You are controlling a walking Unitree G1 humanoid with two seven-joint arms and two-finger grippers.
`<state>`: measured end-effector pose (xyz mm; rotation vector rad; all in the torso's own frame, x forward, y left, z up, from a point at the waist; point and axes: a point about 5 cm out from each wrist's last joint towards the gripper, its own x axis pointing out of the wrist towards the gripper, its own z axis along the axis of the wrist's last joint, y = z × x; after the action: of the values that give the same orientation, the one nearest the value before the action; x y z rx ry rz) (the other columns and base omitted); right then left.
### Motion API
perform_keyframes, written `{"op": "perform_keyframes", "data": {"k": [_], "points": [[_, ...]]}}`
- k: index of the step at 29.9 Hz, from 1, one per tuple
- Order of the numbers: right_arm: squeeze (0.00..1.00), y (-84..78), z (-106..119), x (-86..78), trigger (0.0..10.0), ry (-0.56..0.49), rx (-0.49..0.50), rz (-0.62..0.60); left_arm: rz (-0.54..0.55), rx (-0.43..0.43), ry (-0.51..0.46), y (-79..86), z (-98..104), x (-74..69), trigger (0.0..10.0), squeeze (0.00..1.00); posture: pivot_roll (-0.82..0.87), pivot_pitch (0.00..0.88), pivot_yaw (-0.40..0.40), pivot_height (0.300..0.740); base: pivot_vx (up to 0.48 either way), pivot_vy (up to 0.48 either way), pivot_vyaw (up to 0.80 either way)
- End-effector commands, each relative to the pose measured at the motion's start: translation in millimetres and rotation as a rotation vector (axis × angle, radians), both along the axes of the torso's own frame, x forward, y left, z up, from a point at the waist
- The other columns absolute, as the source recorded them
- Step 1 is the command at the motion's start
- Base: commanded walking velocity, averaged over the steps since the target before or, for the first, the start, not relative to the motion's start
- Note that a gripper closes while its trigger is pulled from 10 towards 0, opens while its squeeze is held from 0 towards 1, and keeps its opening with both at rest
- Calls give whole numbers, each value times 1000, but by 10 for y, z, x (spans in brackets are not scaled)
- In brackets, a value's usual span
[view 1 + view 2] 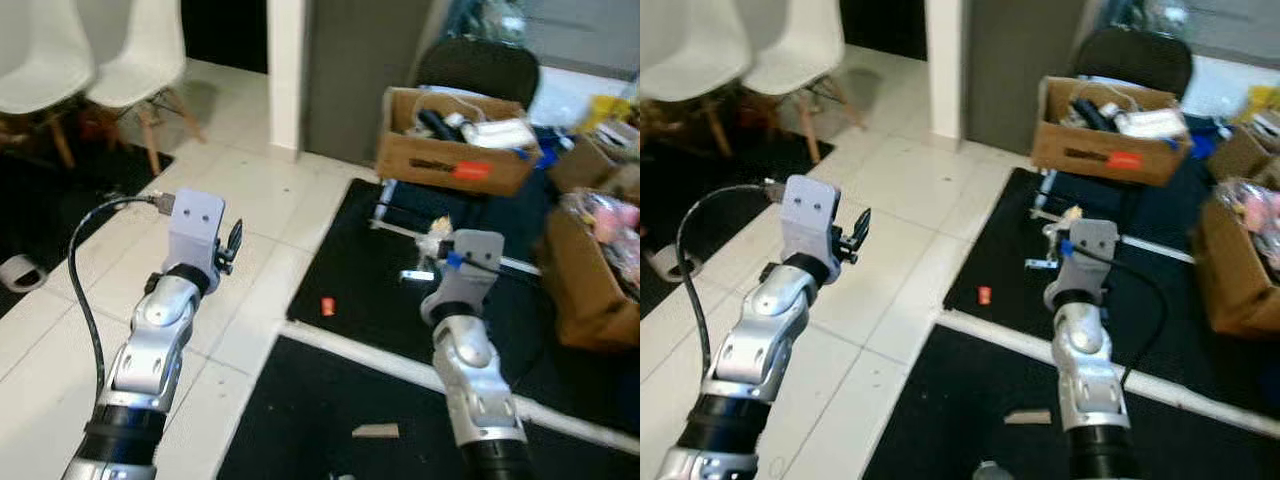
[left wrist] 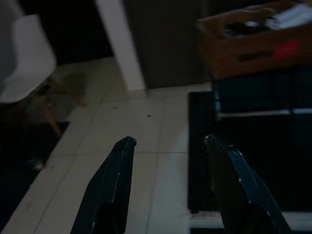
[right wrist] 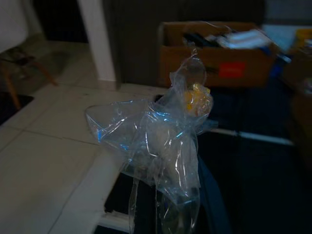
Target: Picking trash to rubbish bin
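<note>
My right gripper (image 1: 432, 258) is held over the black mat (image 1: 390, 290), shut on a crumpled clear plastic wrapper (image 3: 161, 141) with a bit of yellow inside. The wrapper hides most of its fingers. My left gripper (image 2: 169, 141) is raised above the white tile floor (image 1: 240, 190), open, with nothing between its two fingers. A small orange-red scrap (image 1: 327, 306) lies on the mat between the two arms. Closer to me, a flat tan scrap (image 1: 376, 431) lies on the nearer mat.
An open cardboard box (image 1: 455, 150) of clutter rests on a dark chair ahead. Another cardboard box (image 1: 585, 275) stands at the right. White chairs (image 1: 120, 50) are at the far left, and a white pillar (image 1: 285, 70) rises ahead beside a grey cabinet.
</note>
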<state>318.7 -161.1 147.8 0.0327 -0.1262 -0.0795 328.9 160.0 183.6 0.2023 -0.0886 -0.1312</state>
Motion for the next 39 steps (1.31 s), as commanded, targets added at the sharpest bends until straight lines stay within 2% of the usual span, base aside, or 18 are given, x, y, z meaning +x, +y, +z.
{"op": "perform_keyframes", "data": {"k": [1,5,9,25,32,39], "points": [[0,-51,-33,-17,10000,6,-2,-20,2,5,12,12,-34,-8,10000,0,-22,144,32,740,0,0,-800],[0,-49,-35,-15,10000,7,-1,-20,1,3,12,12,-34,-8,10000,0,-22,142,33,740,0,0,-800],[0,-43,-92,-17,10000,21,2,-15,-4,-51,29,11,-40,-21,10000,0,-17,134,33,740,0,0,-800],[0,-74,-183,-32,10000,51,32,-11,-5,-46,54,16,-96,-40,10000,0,-19,127,34,740,0,0,-791],[0,10,-275,-61,10000,98,3,63,4,-75,61,31,-111,-59,10000,0,-19,134,32,740,0,0,0],[0,47,-297,-65,10000,104,-17,87,-2,-82,57,22,-106,-69,10000,0,-21,138,30,740,294,0,0]]}}
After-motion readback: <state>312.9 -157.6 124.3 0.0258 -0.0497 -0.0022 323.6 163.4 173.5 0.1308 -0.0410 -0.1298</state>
